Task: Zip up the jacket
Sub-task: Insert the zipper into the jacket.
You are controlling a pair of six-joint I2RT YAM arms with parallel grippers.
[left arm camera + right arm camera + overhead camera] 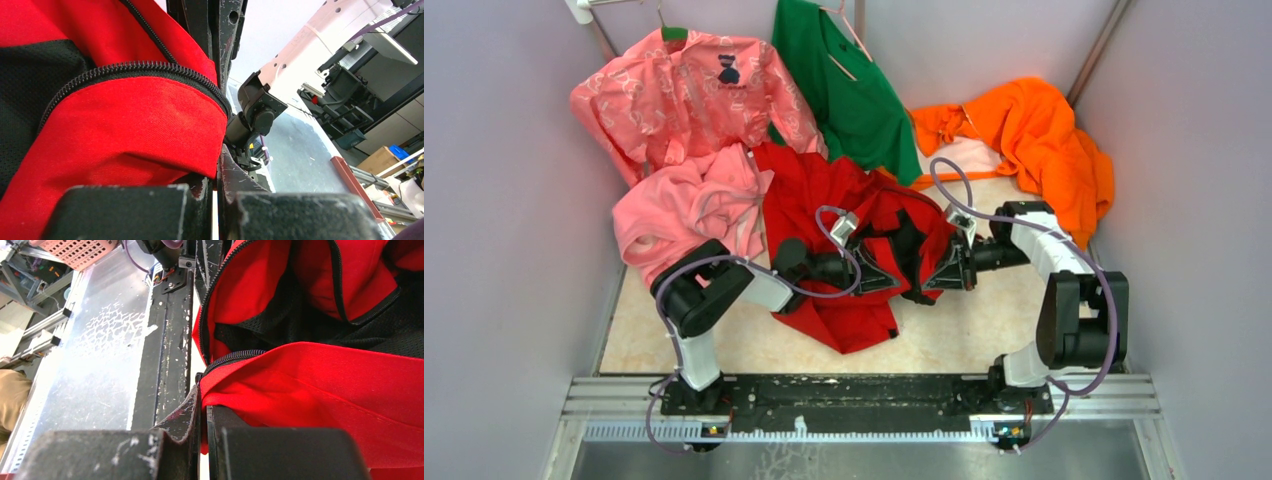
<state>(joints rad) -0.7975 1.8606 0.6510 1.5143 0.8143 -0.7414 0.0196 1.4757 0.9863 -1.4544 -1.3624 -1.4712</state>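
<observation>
Holding the jacket [809, 195] bunched in the middle of the surface [989, 325], just right of the pink garment [689, 205] and well left of the orange garment [1044, 140], front open and dark lining on show. Pinched from the left by the left gripper [886, 278] and from the right by the right gripper [936, 276], both clamped tight on folds of red cloth right beside the zipper teeth [150, 70], tips near each other. Cannot make out a slider or pull tab in any view, so probably gripping cloth rather than hardware. Could easily pull apart too hard and lose the thin fabric from one pinch, dropping that edge back into the heap. Could also bring the two rows of teeth together crooked, with mesh lining bunched between, and so jam the zip once started. May drag the whole garment across the surface instead of tensioning it, lacking any visible anchor on the far side.
</observation>
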